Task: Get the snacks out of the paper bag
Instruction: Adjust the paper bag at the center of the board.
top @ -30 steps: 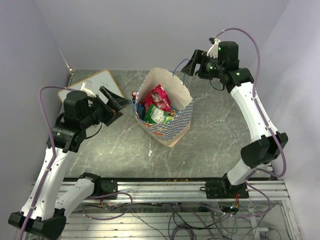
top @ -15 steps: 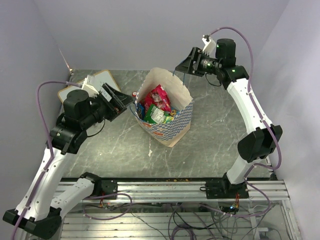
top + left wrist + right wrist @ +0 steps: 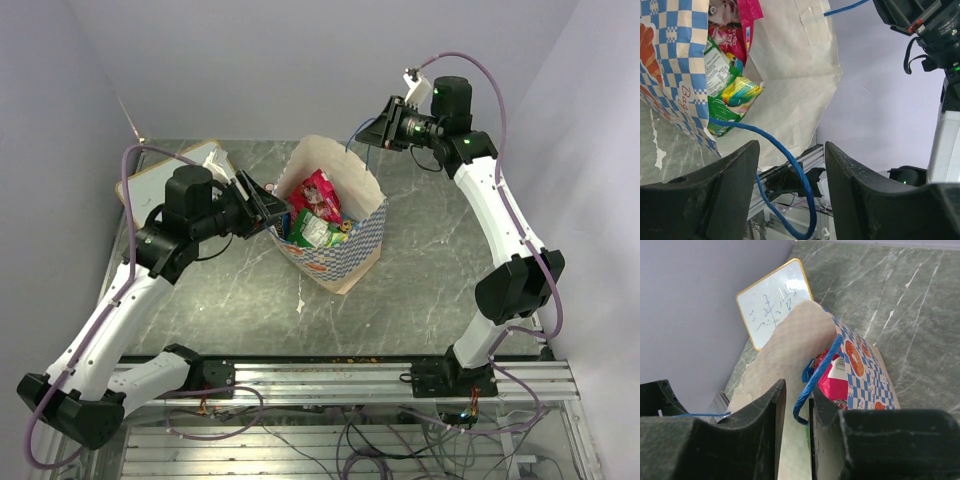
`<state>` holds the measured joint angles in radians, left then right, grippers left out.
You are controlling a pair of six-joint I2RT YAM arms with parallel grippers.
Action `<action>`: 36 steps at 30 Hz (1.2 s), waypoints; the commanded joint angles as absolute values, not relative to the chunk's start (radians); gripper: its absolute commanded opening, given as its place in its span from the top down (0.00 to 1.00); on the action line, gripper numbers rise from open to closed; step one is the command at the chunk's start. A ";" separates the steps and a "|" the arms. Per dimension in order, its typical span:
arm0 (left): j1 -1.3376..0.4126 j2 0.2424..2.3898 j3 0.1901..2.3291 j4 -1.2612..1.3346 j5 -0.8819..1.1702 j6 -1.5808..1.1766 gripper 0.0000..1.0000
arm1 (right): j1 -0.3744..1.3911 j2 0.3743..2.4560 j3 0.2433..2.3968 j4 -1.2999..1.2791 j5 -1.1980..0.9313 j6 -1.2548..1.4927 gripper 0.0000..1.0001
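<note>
I find the paper bag (image 3: 368, 238) standing at the centre of the top view, the snacks (image 3: 316, 208) inside its open mouth. The left gripper (image 3: 790, 150) is spread, with a blue cord handle (image 3: 771, 137) running between its fingers. The right gripper (image 3: 797, 387) is narrowed to a slit around the second cord handle (image 3: 816, 376).

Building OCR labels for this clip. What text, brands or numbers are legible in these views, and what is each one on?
"Bag": red-orange script on the checked band of the paper bag, left wrist view; the rest of the word or line is cut off.
White board: blue handwriting, not legible.
Green packet: fine print, too small to read.
Red packet: barcode, digits unreadable.
</note>
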<state>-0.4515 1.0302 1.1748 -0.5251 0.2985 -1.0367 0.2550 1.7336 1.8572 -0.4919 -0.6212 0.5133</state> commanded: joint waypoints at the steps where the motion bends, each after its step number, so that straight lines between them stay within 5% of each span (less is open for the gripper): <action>1: -0.468 1.007 1.166 -0.496 0.309 -1.030 0.38 | 0.252 1.744 1.877 -0.480 -0.647 0.501 0.77; 6: -0.478 1.024 1.183 -0.499 0.295 -1.034 0.69 | 0.252 1.739 1.867 -0.479 -0.652 0.490 0.79; 10: -0.478 1.030 1.228 -0.536 0.262 -1.015 0.91 | 0.254 1.748 1.926 -0.505 -0.697 0.441 0.90; 13: -0.476 1.062 1.333 -0.638 0.188 -0.958 0.93 | 0.267 1.722 1.934 -0.514 -0.723 0.389 1.00; 20: -0.416 1.191 1.633 -0.867 0.067 -0.849 0.93 | 0.361 1.607 1.817 -0.413 -0.761 0.428 1.00; 29: -0.100 1.265 1.880 -1.043 0.130 -0.701 0.93 | 0.602 1.589 1.720 -0.187 -0.800 0.609 0.99; 36: -0.045 1.326 2.005 -1.063 0.180 -0.596 0.93 | 0.698 1.582 1.612 -0.154 -0.830 0.616 1.00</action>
